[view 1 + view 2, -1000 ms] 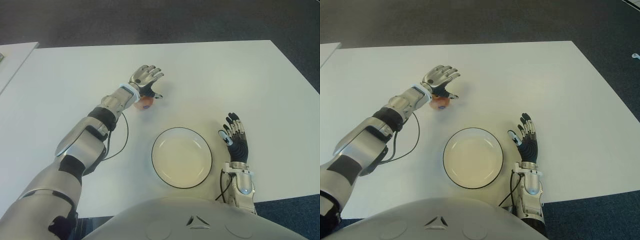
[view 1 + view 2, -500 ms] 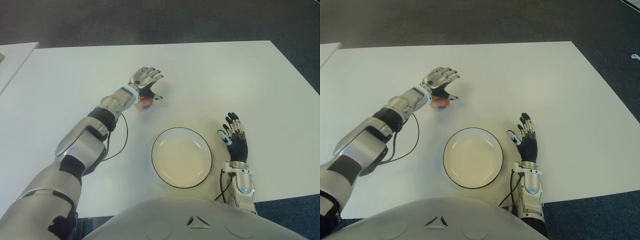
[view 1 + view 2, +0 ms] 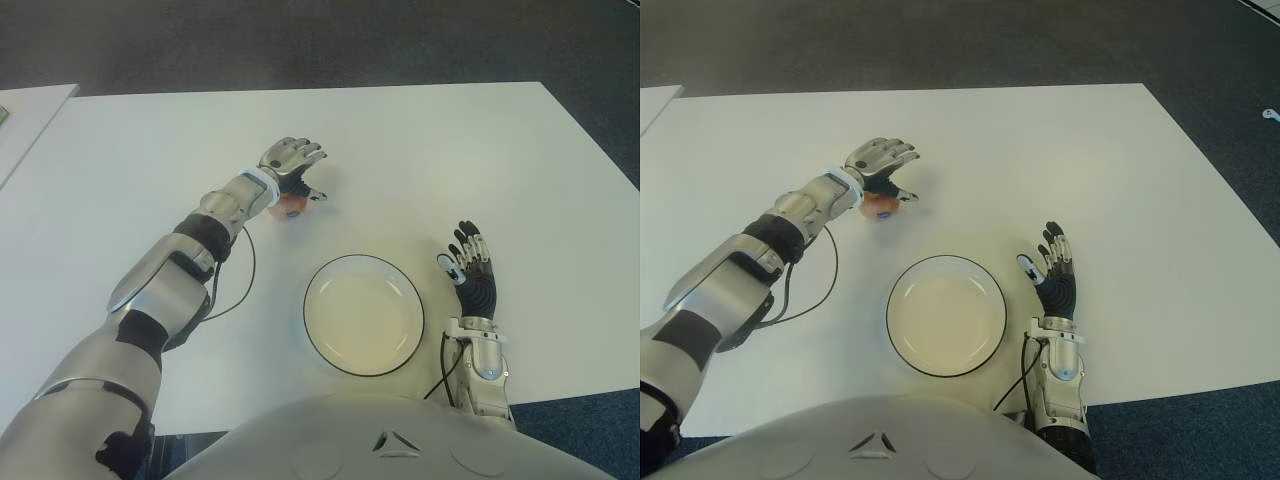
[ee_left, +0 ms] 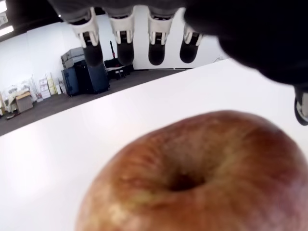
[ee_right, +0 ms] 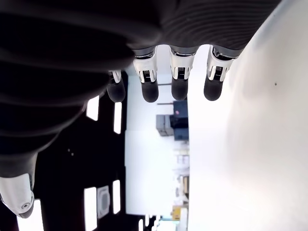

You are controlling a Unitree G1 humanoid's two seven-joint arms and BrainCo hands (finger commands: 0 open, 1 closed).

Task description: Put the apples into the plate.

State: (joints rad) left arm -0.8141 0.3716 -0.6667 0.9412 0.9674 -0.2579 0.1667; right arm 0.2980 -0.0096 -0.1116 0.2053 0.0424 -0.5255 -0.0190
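Since a second ago the left hand (image 3: 291,166) has sunk a little closer over the apple (image 3: 291,205), its fingers bending slightly downward, while the apple and the plate (image 3: 363,314) have stayed where they were; the right hand (image 3: 470,272) has shifted only a touch. The left hand hovers above the apple with fingers spread and straight, thumb out to the side, holding nothing; the wrist view shows the fingertips (image 4: 125,44) clear of the fruit. The apple sits on the white table (image 3: 450,150) at about 11 o'clock from the plate, apart from it. It is round with no clear long axis; its stem dimple faces up toward the palm. The right hand shows at 3 o'clock of the plate, fingers extended, empty.
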